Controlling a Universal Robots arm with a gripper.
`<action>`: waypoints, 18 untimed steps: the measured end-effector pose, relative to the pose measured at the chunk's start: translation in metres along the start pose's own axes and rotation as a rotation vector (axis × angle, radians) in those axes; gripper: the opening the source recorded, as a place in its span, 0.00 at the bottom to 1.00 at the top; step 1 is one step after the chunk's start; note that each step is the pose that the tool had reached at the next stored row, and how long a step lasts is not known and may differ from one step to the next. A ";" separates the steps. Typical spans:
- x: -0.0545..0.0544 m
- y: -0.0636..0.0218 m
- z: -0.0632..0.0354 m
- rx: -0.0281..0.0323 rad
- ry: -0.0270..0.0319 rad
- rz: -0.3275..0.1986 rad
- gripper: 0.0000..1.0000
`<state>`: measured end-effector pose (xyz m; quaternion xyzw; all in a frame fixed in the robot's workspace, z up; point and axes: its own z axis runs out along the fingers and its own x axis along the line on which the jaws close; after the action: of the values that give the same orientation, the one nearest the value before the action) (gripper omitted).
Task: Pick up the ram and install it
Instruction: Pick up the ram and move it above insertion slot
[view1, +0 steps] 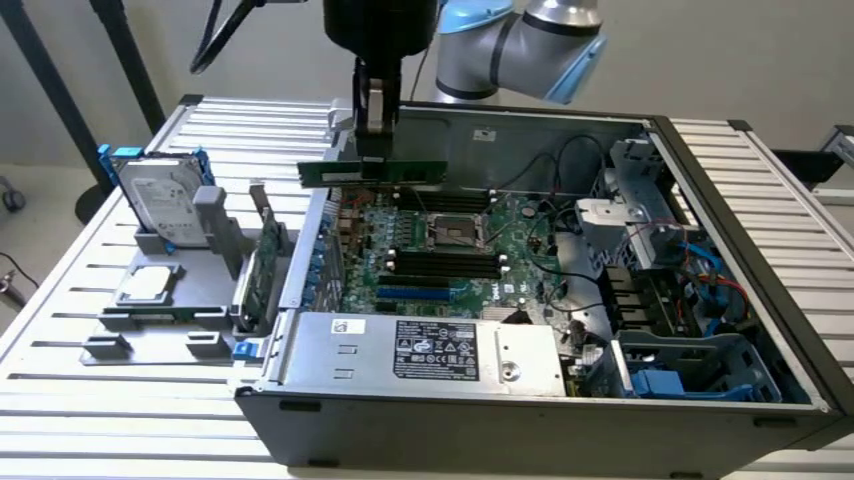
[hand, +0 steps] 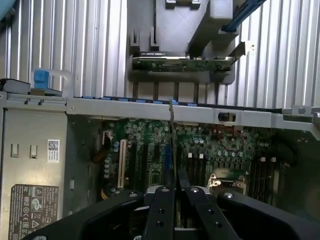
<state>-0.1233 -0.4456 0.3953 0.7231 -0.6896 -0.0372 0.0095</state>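
Note:
The ram (view1: 371, 172), a long thin green stick, hangs level in the air above the open computer case, over the back left part of the motherboard (view1: 441, 235). My gripper (view1: 375, 150) comes down from above and is shut on the stick's upper edge near its middle. In the wrist view the ram (hand: 172, 145) appears edge-on as a thin line running out from between my two dark fingers (hand: 160, 210), with my gripper (hand: 173, 192) closed around it. The motherboard's black slots (view1: 441, 265) lie below, well apart from the stick.
A silver power supply (view1: 427, 350) fills the case's front. On the exterior view's right are cables and a drive cage (view1: 681, 370). On its left, outside the case, a grey holder (view1: 174, 300) carries a hard drive (view1: 160, 205), a square processor chip (view1: 147, 283) and an expansion card (view1: 274, 255).

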 end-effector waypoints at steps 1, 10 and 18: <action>-0.002 -0.0030 0.0014 -0.0004 0.0006 0.000 0.14; -0.008 -0.0328 0.0143 -0.0016 -0.0001 0.012 0.14; -0.008 -0.0480 0.0280 -0.0004 -0.0033 0.060 0.14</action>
<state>-0.0777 -0.4339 0.3646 0.7022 -0.7109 -0.0382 0.0097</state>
